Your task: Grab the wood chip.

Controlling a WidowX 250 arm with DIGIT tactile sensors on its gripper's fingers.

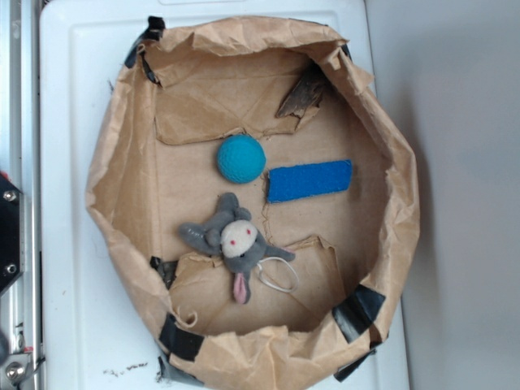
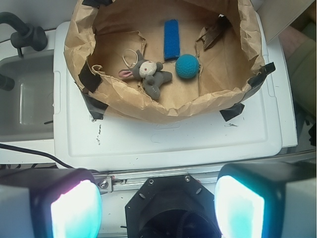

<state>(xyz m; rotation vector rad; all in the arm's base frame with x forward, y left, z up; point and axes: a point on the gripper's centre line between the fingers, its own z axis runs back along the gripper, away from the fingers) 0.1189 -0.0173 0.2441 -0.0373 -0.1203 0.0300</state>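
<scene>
Wood chip (image 1: 303,93) sits against the inside wall of the brown paper basin (image 1: 114,162), leaning on the crumpled paper beside a torn flap, clear of everything else. Teal ball (image 1: 241,158) is near the basin's middle, blue felt rectangle (image 1: 309,179) just beside it, not touching as far as exterior shows. Grey plush bunny (image 1: 230,240) lies on the other side of the ball, with a white loop of cord (image 1: 279,275) at its ear end. Basin rests on a white plastic lid (image 1: 73,97). Exterior shows no pincer at all, only a dark mount at the frame edge. Wrist view shows the pincer (image 2: 157,206): two glowing fingertips (image 2: 74,210) spread wide, nothing between them, well back from the basin, short of the lid's near edge. Wrist view also picks up a sink (image 2: 27,94) with a dark tap next to the lid, unseen in exterior. Chip in wrist view (image 2: 214,33) is at the far right inner wall.
</scene>
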